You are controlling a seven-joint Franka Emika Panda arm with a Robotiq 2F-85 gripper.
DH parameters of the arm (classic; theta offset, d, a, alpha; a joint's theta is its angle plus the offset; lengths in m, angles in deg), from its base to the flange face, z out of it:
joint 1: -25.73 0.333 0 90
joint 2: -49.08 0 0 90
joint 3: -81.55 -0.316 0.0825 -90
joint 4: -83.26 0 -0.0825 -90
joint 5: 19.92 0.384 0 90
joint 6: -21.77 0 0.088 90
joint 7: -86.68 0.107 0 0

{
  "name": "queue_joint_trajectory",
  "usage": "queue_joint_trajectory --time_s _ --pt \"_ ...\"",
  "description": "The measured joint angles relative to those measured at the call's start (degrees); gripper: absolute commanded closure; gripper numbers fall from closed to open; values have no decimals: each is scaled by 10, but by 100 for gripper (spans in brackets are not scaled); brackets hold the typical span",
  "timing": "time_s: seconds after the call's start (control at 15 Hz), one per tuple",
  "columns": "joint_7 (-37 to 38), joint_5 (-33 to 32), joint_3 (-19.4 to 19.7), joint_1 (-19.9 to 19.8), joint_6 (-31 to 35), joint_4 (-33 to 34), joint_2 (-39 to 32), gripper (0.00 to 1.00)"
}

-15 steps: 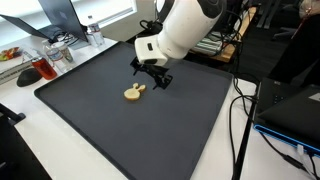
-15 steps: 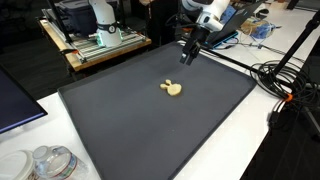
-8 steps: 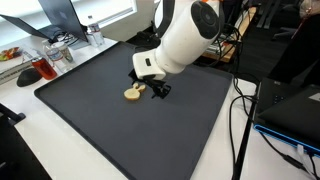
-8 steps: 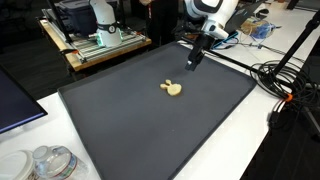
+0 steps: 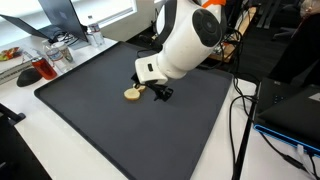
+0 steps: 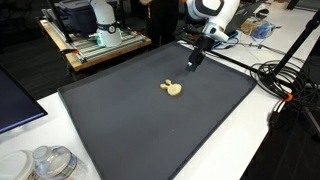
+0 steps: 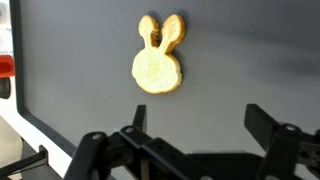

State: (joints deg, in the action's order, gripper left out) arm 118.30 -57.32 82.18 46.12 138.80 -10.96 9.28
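Your tool (image 7: 198,125) stands spread and empty; the rabbit-shaped biscuit (image 7: 157,62) lies beyond it, slightly left in the wrist view, ears pointing away.

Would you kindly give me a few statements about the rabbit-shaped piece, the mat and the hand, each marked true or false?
1. The hand is open and holds nothing. True.
2. The rabbit-shaped piece is clamped between the fingers. False: it lies apart from them.
3. The rabbit-shaped piece lies flat on the dark mat. True.
4. Several such pieces lie on the mat. False: only one shows.
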Motion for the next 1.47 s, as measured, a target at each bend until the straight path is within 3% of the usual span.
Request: queue_joint_trajectory --time_s 0.33,0.73,1.07,1.47 --pt "25 21 -14 1 11 -37 32 0" --pt "78 26 -16 -1 84 -144 116 0" --pt "100 26 -16 -21 193 -264 206 0" --pt "112 27 -13 -73 338 -413 312 0"
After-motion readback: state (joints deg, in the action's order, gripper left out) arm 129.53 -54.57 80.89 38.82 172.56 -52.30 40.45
